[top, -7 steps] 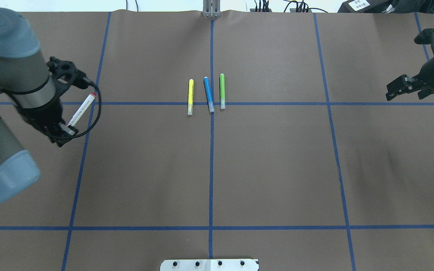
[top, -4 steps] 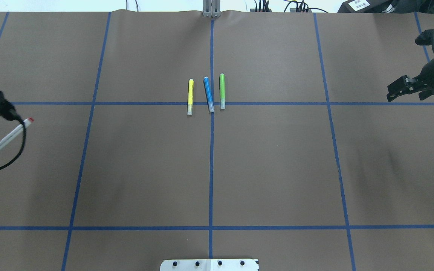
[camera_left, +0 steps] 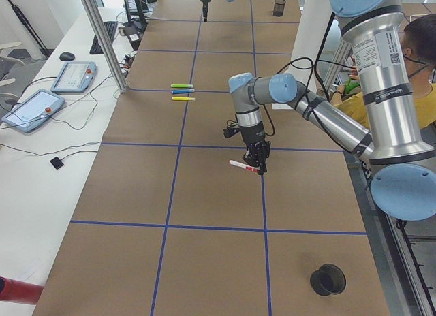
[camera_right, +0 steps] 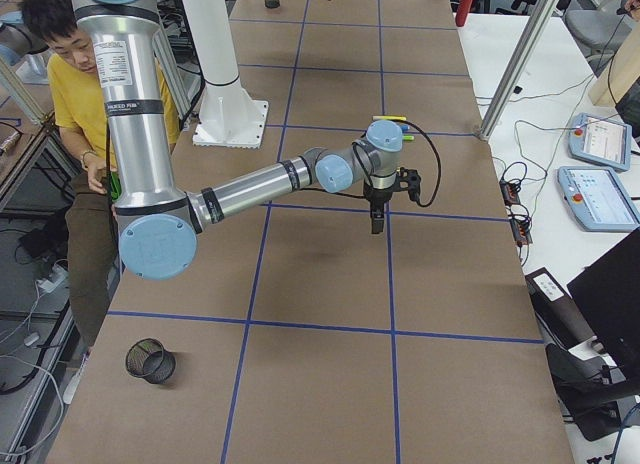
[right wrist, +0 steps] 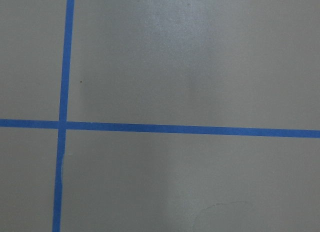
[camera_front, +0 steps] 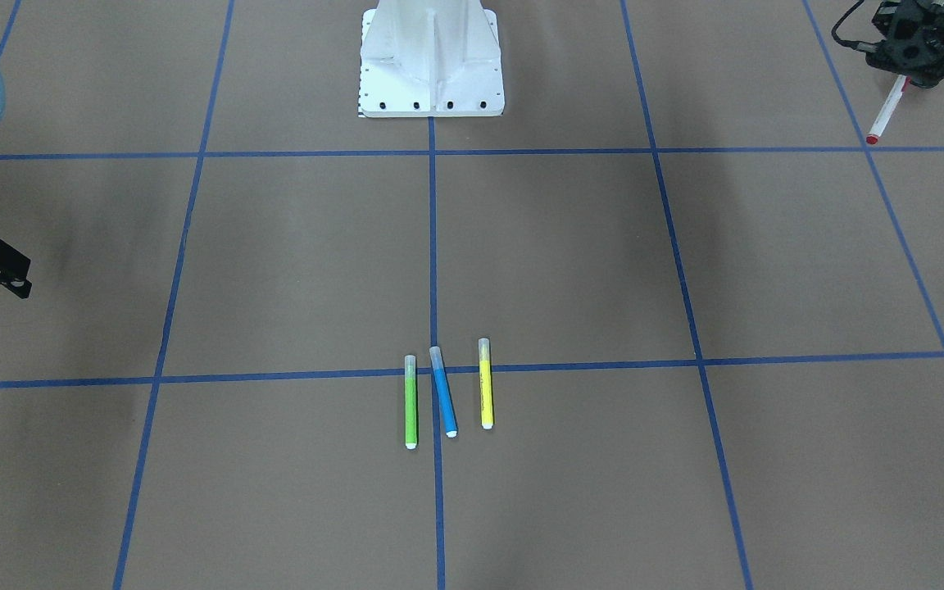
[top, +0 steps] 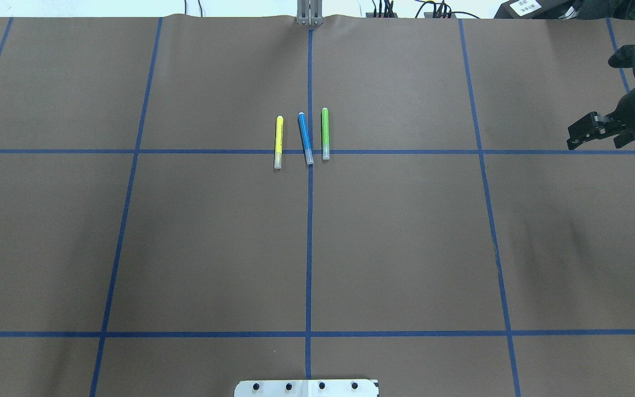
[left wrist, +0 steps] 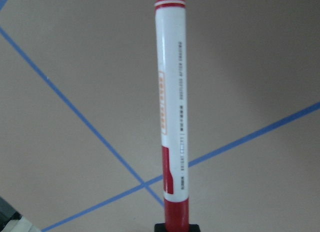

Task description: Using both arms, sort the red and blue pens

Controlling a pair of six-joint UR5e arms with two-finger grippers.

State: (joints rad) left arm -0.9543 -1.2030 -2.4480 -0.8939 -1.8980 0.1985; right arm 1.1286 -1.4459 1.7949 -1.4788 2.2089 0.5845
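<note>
The red pen (left wrist: 172,117), white-barrelled with red ends, is held by its red end in my left gripper (camera_front: 910,75), which is shut on it. It hangs tilted above the paper near the robot's far left side (camera_left: 242,165). My left arm is outside the overhead view. The blue pen (top: 305,138) lies at the table's centre line, between a yellow marker (top: 278,141) and a green marker (top: 325,133). My right gripper (top: 596,134) hovers open at the far right edge, holding nothing.
The white pedestal base (camera_front: 431,57) stands at the robot's edge. A black mesh cup (camera_left: 328,279) sits near the left end, another (camera_right: 150,360) near the right end. A seated person (camera_right: 60,74) is behind the robot. Blue tape lines grid the brown paper.
My left arm has swung leftward out of the overhead view, carrying the red pen. The right gripper and the three markers at the centre have stayed in place.
</note>
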